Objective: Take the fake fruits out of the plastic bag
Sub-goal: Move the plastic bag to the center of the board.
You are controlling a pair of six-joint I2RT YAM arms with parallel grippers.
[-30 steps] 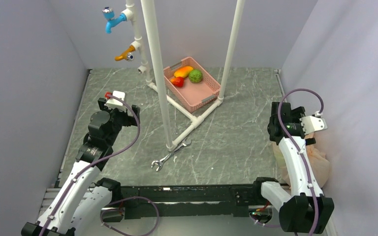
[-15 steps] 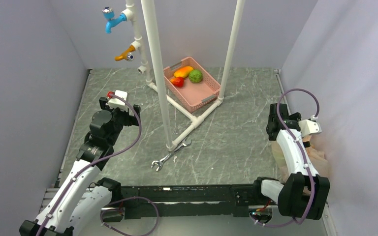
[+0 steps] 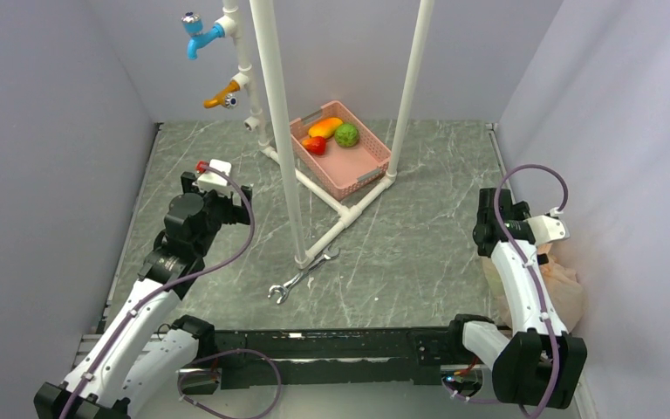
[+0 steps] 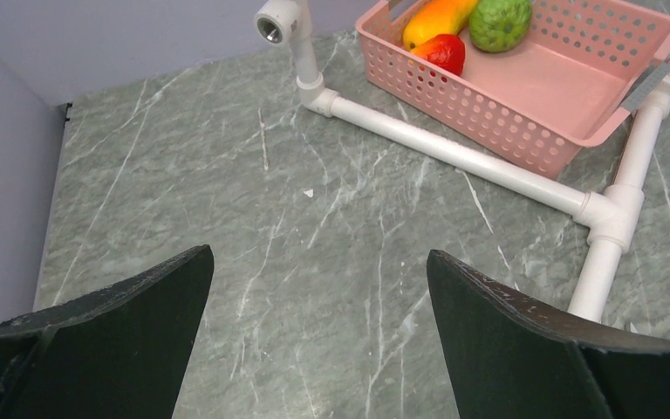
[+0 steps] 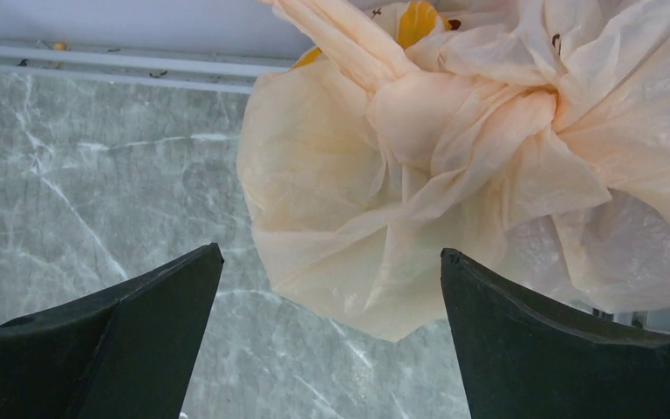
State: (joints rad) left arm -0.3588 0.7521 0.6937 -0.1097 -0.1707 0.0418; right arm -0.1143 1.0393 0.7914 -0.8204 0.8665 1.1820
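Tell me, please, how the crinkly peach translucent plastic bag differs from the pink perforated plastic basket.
The peach plastic bag is soft, crumpled and bunched closed, largely hiding its contents; the pink basket is rigid, open-topped, contents visible. The bag lies at the near right; the basket far back, centrally. Both are plastic.

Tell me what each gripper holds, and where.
Nothing. The left gripper and right gripper are open; the crinkly peach plastic bag lies ungripped before the right one.

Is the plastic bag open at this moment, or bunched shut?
Bunched shut: in the right wrist view the plastic bag is gathered into a tight twist near its top, and no opening shows.
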